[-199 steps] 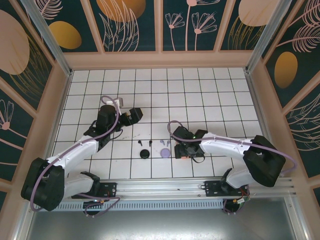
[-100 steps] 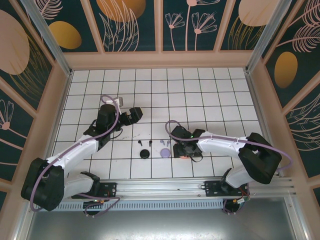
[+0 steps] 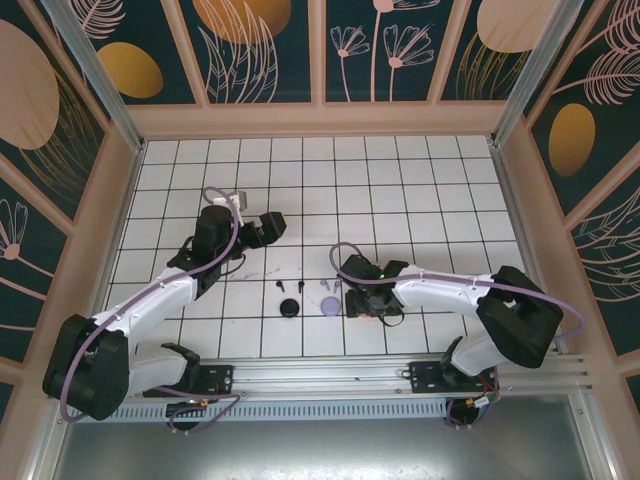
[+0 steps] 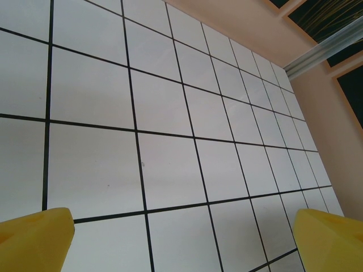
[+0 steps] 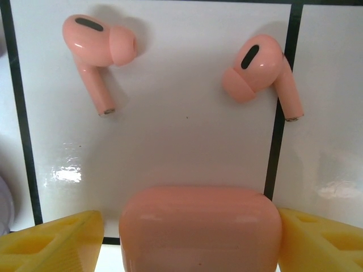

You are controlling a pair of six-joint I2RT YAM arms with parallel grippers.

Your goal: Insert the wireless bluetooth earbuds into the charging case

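Note:
A salmon-pink charging case (image 5: 199, 226), lid closed, lies between the yellow fingers of my right gripper (image 5: 193, 241). The right finger (image 5: 317, 241) touches it and the left finger (image 5: 57, 241) stands a little off, so the gripper is open around it. Two salmon-pink earbuds (image 5: 99, 48) (image 5: 261, 71) lie on the tile just beyond the case. From above, my right gripper (image 3: 363, 300) hovers low right of two lilac earbuds (image 3: 330, 286) and two black earbuds (image 3: 290, 288). My left gripper (image 3: 272, 226) is open over bare tiles, its fingertips (image 4: 34, 241) wide apart.
A round black case (image 3: 289, 307) and a round lilac case (image 3: 329, 305) lie just left of my right gripper. The white grid floor (image 3: 420, 200) is walled by a tan rim (image 3: 320, 120). The arm bases sit on the rail (image 3: 330, 378) at the near edge.
My right gripper has moved only very slightly left toward the lilac case and settled over the pink case. The left arm has hardly moved.

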